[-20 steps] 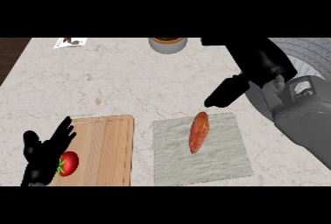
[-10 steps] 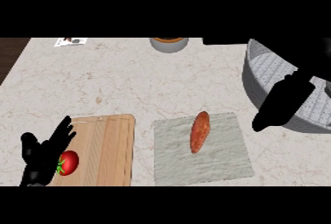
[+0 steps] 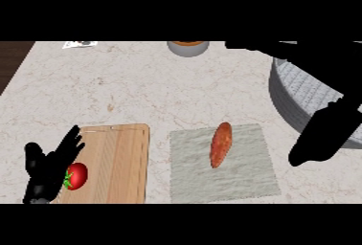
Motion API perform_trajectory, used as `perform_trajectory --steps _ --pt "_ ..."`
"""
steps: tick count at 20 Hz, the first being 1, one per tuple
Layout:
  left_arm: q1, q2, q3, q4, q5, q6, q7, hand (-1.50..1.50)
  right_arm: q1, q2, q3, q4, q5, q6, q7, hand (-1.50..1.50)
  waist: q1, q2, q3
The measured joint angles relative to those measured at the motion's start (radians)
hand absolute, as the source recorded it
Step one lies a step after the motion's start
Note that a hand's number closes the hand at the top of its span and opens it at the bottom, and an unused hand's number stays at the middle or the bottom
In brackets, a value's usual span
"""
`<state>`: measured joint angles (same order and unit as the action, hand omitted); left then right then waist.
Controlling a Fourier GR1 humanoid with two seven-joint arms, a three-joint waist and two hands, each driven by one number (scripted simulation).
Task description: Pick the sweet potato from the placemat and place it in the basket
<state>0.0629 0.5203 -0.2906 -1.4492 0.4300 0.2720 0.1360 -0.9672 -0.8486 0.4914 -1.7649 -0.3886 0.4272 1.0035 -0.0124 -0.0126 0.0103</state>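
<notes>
An orange sweet potato [image 3: 221,144] lies lengthwise on the grey placemat [image 3: 240,179] in the middle of the counter. The grey basket [image 3: 300,88] stands at the right edge, partly cut off by the view. My right hand [image 3: 322,136] hangs just right of the placemat, in front of the basket's near rim. Its fingers point up-left over the basket and hold nothing, a short way from the potato. My left hand [image 3: 48,165] rests open at the lower left, fingers up, over the edge of the cutting board.
A wooden cutting board [image 3: 120,158] lies left of the placemat with a red tomato [image 3: 76,175] on it beside my left hand. A round bowl [image 3: 187,48] stands at the counter's far edge, with a small pale object [image 3: 80,44] at the far left.
My right hand has swung from above the potato to the right and nearer, uncovering the basket. The potato, the tomato and my left hand have stayed put.
</notes>
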Motion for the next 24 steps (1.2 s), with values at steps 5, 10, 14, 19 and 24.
perform_trajectory --steps 5,10,14,19,24 --pt "-0.005 -0.009 0.008 0.01 -0.011 -0.014 -0.002 0.0 0.056 0.054 0.033 -0.024 0.073 -0.044 -0.001 -1.5 0.007 0.002 0.002" --pt "-0.008 -0.025 0.011 0.016 -0.032 -0.015 -0.008 0.0 0.124 0.109 0.064 -0.015 0.186 -0.079 -0.032 -1.5 0.012 0.003 0.005" --pt "-0.011 -0.027 0.018 0.017 -0.034 -0.028 0.007 0.0 0.176 0.146 0.097 -0.004 0.271 -0.097 -0.05 -1.5 0.013 0.004 0.005" --pt "-0.012 -0.03 0.03 0.008 -0.045 -0.029 0.018 0.0 0.247 0.186 0.142 0.016 0.358 -0.112 -0.071 -1.5 0.014 0.002 0.008" --pt "0.0 -0.041 0.039 0.017 -0.059 -0.038 0.004 0.0 0.307 0.222 0.159 0.036 0.433 -0.128 -0.1 -1.5 0.014 0.004 0.005"
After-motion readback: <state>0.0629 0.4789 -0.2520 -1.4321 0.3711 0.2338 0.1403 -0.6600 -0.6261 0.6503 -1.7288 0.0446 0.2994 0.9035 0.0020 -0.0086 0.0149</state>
